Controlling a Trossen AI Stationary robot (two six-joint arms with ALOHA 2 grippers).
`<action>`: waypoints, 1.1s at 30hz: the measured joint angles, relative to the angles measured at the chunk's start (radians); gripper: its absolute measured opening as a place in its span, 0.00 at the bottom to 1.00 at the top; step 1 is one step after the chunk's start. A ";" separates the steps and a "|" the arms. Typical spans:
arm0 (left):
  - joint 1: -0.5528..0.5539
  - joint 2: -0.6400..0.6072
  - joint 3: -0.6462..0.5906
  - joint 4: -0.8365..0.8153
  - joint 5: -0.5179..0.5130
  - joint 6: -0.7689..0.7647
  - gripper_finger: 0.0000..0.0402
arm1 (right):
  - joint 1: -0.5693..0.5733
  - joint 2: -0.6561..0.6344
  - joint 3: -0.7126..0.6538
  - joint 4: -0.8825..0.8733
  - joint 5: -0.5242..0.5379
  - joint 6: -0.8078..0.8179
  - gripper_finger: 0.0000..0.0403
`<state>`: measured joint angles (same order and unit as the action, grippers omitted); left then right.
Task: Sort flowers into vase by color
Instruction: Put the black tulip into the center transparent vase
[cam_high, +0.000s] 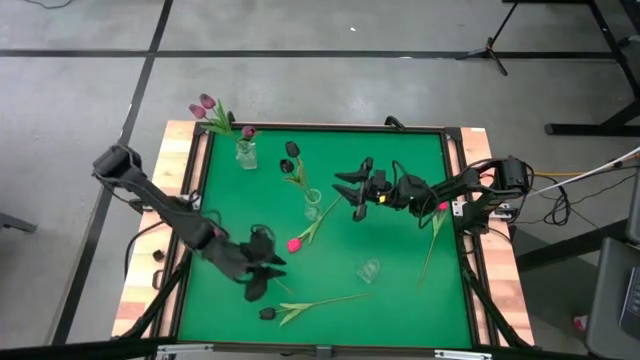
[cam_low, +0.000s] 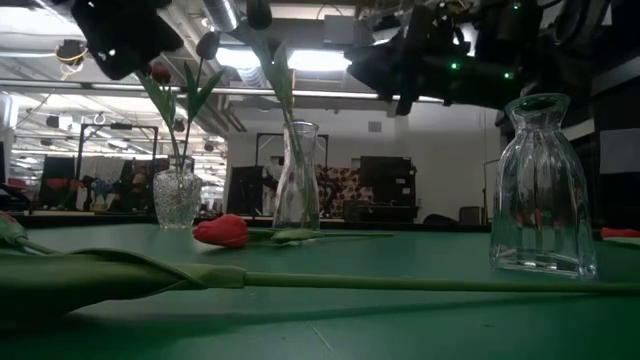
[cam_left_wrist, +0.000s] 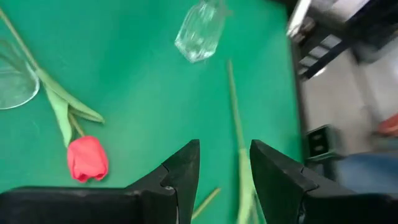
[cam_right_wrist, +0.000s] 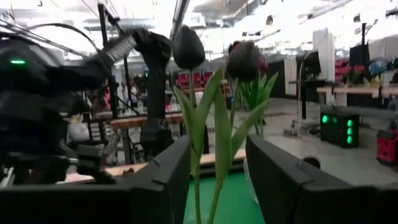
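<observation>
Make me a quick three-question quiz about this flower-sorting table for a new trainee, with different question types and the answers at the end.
1. True or false: the empty vase holds a red flower.
2. Which flower lies on the mat closest to the left gripper? A) the red tulip B) a mauve tulip C) a yellow rose
3. Fill in: the middle vase holds two ____-headed tulips.

Key
1. False: it stands empty.
2. A: the red tulip lies just beyond that gripper's open fingers.
3. Dark. The right gripper hovers open beside them; mauve ones stand in the far vase.
</observation>
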<state>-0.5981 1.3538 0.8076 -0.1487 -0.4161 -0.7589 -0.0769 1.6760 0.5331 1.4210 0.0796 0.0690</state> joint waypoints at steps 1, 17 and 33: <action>-0.001 0.037 0.034 -0.028 -0.003 0.001 0.34 | 0.000 0.000 0.000 -0.013 0.000 0.013 0.38; 0.036 0.435 0.360 -0.224 0.038 -0.018 0.34 | 0.000 0.000 0.000 -0.094 -0.019 0.153 0.38; -0.030 0.473 0.368 -0.229 0.014 0.010 0.34 | 0.000 0.001 0.000 -0.165 -0.054 0.273 0.38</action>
<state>-0.6286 1.8266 1.1755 -0.3779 -0.4019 -0.7494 -0.0769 1.6772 0.5331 1.2556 0.0254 0.3420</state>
